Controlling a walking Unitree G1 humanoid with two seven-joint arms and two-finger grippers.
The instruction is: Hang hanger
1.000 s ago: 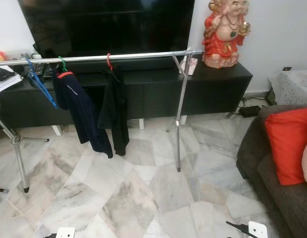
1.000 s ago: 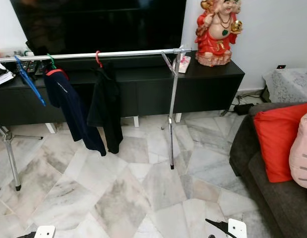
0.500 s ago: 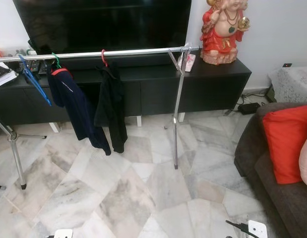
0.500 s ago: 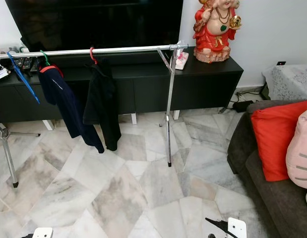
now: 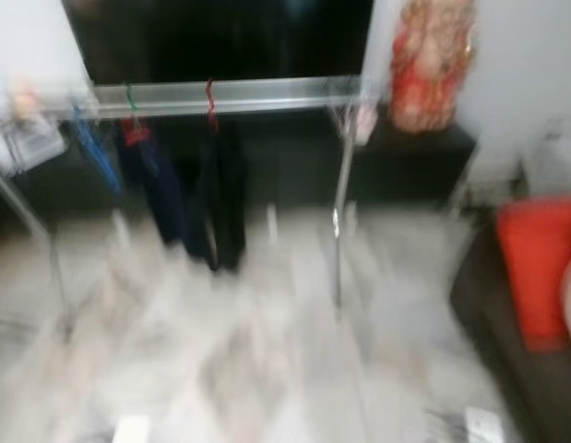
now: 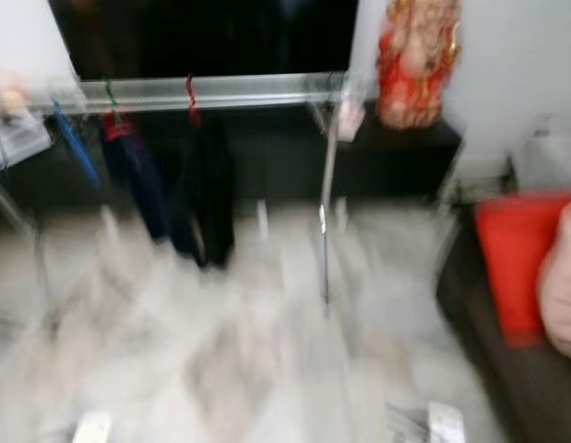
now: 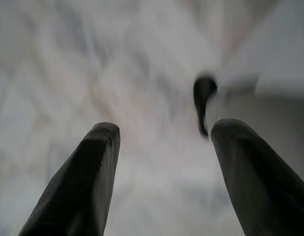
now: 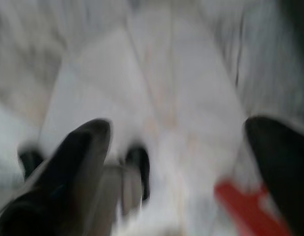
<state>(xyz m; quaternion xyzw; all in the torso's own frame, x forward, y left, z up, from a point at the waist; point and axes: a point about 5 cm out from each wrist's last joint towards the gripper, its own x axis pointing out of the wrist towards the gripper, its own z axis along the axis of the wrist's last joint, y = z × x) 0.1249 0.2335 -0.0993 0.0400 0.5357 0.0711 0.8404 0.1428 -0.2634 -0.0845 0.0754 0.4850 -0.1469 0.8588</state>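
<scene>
The head views are blurred by motion. A silver clothes rail (image 5: 220,94) spans the room in front of a black TV cabinet. On it hang a bare blue hanger (image 5: 99,155), a navy garment (image 5: 154,185) on a green hanger and a black garment (image 5: 225,189) on a red hanger. My left gripper (image 7: 164,164) hangs low over the marble floor, open with nothing between its fingers. My right gripper (image 8: 183,157) is also open over the floor; a blurred red shape (image 8: 247,206) lies beyond it, and I cannot tell what it is.
A red and gold statue (image 5: 428,69) stands on the cabinet (image 5: 423,148) at the right. A dark sofa with a red cushion (image 5: 534,272) is at the right edge. The rail's upright post (image 5: 338,221) stands mid-floor. Marble floor (image 5: 267,351) lies between me and the rail.
The whole picture has shifted and become blurred, so the camera is moving. The rail and the clothes on it hang as before. Both arms stay low.
</scene>
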